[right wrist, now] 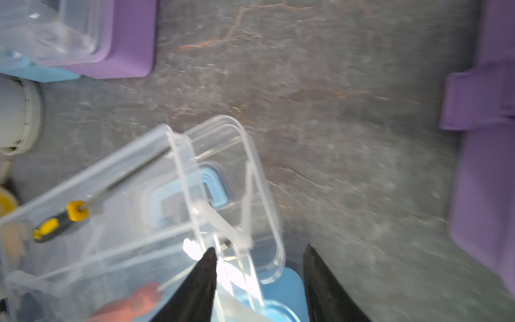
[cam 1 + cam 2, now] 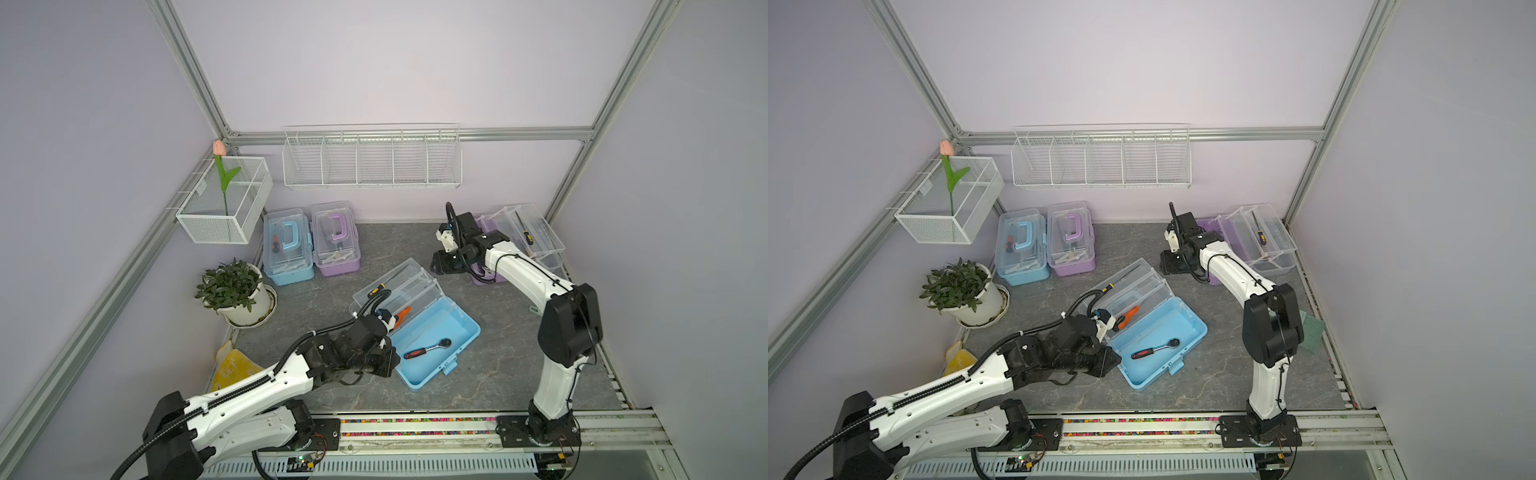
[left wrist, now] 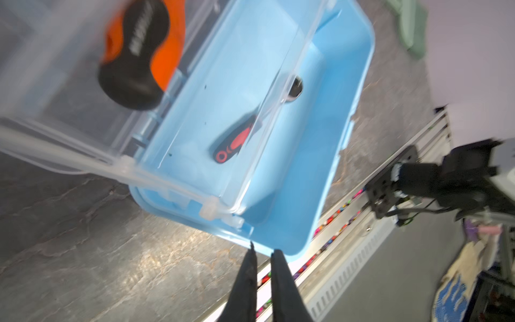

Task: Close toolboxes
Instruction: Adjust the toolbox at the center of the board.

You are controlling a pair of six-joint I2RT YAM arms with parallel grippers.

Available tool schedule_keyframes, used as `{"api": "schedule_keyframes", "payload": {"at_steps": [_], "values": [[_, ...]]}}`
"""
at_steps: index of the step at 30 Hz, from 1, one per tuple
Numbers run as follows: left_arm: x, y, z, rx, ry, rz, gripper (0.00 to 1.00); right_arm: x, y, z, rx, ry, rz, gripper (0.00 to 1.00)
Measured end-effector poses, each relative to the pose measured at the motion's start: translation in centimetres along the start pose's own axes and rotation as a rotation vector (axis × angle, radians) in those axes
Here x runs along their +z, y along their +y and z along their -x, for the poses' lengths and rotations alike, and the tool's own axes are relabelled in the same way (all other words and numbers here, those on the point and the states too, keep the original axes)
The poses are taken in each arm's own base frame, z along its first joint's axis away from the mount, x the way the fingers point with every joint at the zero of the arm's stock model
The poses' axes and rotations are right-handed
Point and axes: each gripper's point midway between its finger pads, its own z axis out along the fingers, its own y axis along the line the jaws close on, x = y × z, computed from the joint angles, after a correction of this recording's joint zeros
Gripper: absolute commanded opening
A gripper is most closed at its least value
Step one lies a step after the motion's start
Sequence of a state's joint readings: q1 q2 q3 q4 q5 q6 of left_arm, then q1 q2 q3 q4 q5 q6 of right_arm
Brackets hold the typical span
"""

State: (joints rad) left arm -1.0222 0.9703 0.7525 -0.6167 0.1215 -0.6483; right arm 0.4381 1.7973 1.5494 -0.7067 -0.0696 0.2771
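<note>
Toolbox point(image 2: 436, 336) (the blue one) lies centre, trays point(image 2: 399, 286) splayed. Left gripper point(image 3: 264, 249) barely parted, empty, at its near corner. Right gripper point(image 1: 259, 248) half open over tray end. Risk: lopsided push slides it, trays jam.

A grey, stone-patterned surface point(image 2: 498, 374) fills the floor of the cell. On the back wall hangs a long white wire basket point(image 2: 374, 166) with five compartments. A smaller wire basket point(image 2: 216, 230) hangs on the left rail and holds an upright tulip point(image 2: 220, 148) with a pink bud. A potted plant point(image 2: 230, 286) in a white pot stands at the surface's left edge, with a yellow bag point(image 2: 235, 370) nearer the front, partly hidden. A pale green object point(image 2: 1312, 332) lies by the right edge.
</note>
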Motion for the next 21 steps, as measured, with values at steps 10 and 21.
{"api": "schedule_keyframes", "payload": {"at_steps": [10,21], "values": [[-7.2,5.6,7.4,-0.059,-0.21,0.227,0.47,-7.5,-1.5,-12.6,0.13,-0.064,-0.103,0.7],[-6.1,12.9,11.6,-0.187,-0.218,0.36,0.53,-4.2,-2.6,-21.0,0.253,0.087,-0.123,0.55]]}}
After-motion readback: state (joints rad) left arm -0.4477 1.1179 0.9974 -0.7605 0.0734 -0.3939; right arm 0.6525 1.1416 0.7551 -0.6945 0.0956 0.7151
